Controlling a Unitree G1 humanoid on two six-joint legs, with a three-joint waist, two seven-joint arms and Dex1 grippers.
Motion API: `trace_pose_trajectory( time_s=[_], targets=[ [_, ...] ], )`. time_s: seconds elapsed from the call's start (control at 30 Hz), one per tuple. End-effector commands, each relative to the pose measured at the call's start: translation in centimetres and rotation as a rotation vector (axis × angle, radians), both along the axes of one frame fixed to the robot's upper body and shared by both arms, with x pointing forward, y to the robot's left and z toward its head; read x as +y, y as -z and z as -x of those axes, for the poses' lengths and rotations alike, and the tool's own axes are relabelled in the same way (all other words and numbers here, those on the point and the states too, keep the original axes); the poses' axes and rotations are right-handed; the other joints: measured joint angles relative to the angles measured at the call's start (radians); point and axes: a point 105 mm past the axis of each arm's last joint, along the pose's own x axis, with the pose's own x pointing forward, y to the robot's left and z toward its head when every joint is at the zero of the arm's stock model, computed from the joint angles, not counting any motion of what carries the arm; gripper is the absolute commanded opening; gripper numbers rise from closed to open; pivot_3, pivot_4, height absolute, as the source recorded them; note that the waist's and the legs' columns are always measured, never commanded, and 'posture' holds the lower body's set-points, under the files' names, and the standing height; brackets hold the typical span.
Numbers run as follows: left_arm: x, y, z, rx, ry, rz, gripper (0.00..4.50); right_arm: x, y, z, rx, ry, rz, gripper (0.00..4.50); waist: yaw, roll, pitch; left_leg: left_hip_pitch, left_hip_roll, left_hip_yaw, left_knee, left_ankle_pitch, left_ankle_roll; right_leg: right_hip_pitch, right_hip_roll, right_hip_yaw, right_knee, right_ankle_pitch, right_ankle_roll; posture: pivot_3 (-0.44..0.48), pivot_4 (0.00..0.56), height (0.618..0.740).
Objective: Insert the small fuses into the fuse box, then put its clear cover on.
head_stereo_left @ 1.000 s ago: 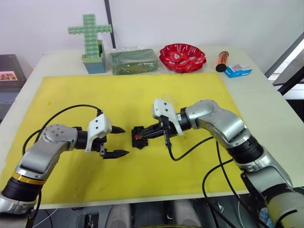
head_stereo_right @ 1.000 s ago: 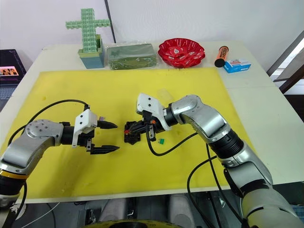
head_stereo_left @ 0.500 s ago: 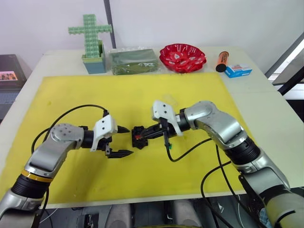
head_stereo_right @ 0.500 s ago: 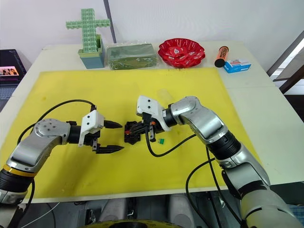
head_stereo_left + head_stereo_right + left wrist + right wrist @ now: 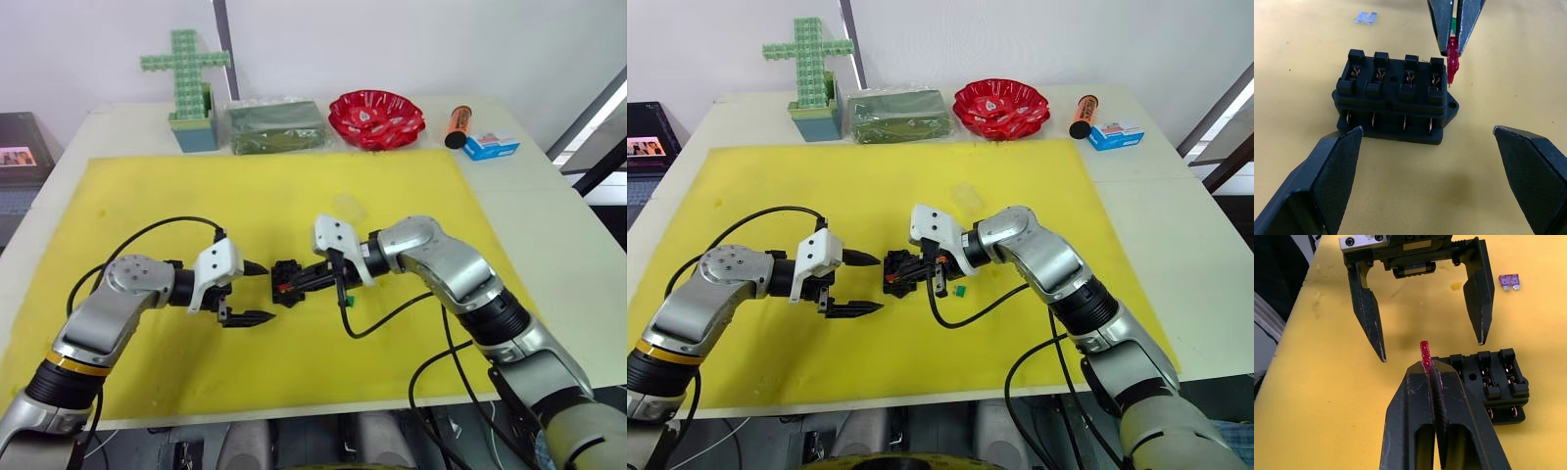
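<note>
The left gripper [image 5: 862,283] has its fingers wide apart, just left of the fuse box [image 5: 898,275] on the yellow mat [image 5: 745,186]. The right gripper [image 5: 1452,45] is clamped on the red fuse [image 5: 1452,60] beside the box. A green fuse [image 5: 960,290] lies right of the box. Farther off lies the clear cover [image 5: 965,195].

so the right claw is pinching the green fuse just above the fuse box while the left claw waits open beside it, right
Not quite: the right claw pinches the red fuse, not the green one, as the left wrist view shows. It is just above the fuse box, with the left claw open beside it.
</note>
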Motion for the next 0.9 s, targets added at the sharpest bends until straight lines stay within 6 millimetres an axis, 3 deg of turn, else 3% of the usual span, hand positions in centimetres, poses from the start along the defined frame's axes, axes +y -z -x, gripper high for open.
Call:
trace_pose_trajectory(
  time_s=[0.03,0.9],
  targets=[
    [0.02,-0.49,0.17,-0.029,0.015,-0.006,4.48,0.06,-0.41,-0.03,-0.035,-0.013,-0.016,0.00,0.000,0.000,0.000,0.000,0.000,0.000,0.000,0.000,0.000,0.000,0.000,0.000,0.000,0.000,0.000,0.000,0.150,0.740],
    [-0.22,-0.63,0.34,-0.027,0.030,-0.010,4.48,-0.18,0.02,-0.63,-0.039,0.004,-0.014,0.00,0.000,0.000,0.000,0.000,0.000,0.000,0.000,0.000,0.000,0.000,0.000,0.000,0.001,0.000,0.000,0.000,0.150,0.740]
  ],
)
